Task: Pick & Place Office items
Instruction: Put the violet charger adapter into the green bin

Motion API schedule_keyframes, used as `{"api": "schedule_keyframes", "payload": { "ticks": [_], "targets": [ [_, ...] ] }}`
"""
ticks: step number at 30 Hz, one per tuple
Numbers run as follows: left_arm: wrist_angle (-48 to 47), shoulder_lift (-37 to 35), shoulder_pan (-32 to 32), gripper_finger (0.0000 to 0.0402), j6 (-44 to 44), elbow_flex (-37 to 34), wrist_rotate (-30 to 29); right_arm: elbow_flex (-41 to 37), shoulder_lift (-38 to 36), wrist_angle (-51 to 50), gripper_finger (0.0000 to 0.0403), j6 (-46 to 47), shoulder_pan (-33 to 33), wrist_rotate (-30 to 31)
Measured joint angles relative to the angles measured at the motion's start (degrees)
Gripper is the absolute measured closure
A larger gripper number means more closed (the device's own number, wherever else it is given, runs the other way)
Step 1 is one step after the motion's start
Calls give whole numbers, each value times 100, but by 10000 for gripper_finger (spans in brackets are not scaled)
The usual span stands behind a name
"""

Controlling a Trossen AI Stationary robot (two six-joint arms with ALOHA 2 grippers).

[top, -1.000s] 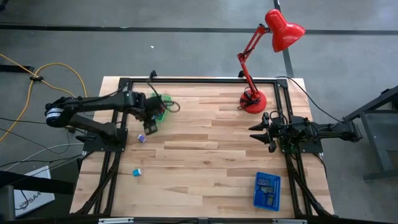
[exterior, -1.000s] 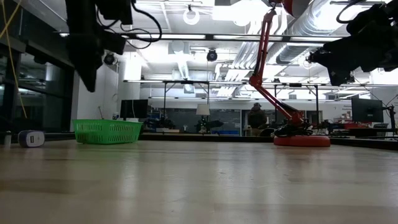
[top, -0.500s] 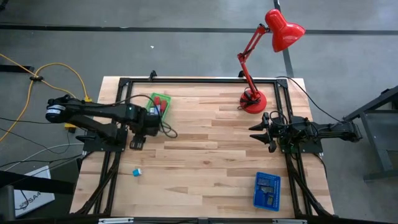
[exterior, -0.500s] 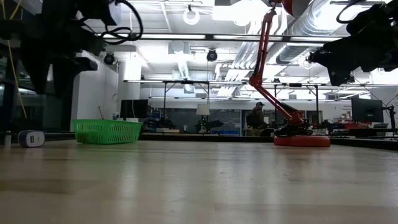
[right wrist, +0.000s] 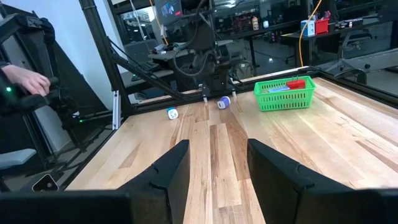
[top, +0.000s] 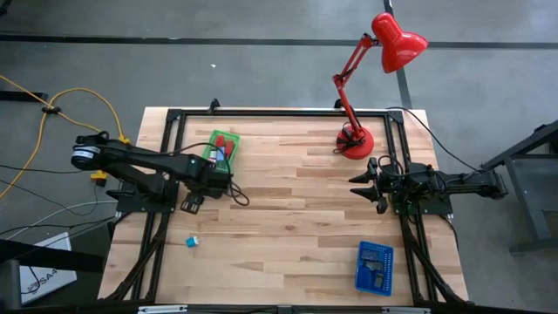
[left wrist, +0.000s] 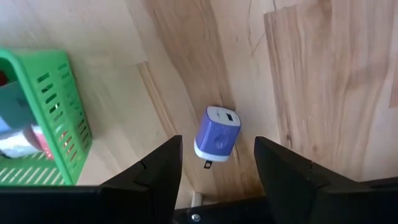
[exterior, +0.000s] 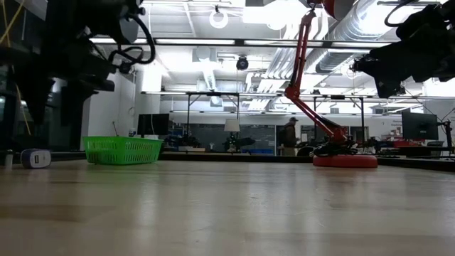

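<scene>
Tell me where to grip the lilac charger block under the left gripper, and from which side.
Grip the lilac charger block across its two long flat sides, coming straight down. It lies flat on the table, framed by the open left gripper, with prongs at one end; the green tray stands apart.

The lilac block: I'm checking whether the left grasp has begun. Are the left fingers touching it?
Apart. In the left wrist view, the lilac block lies on the table between the open left gripper fingers, with bare wood showing on both sides.

place: lab/workshop hall | evidence: exposed ceiling ducts (exterior: 370,28), rows of workbenches (exterior: 234,146), framed robot table (top: 288,227)
</scene>
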Motion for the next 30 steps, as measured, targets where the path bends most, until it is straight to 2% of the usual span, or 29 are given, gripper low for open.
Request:
{"api": "schedule_keyframes", "payload": {
  "ticks": [15,21,30],
  "targets": [
    [-43,661,-251,211,20,-7,1,1,0,0,256,-1,0,0],
    [-38,934,-361,211,19,-9,-252,1,-2,0,256,-1,-1,-1],
    [-36,1314,-361,211,2,-9,-251,0,-2,0,256,-1,-2,0]
  ]
}}
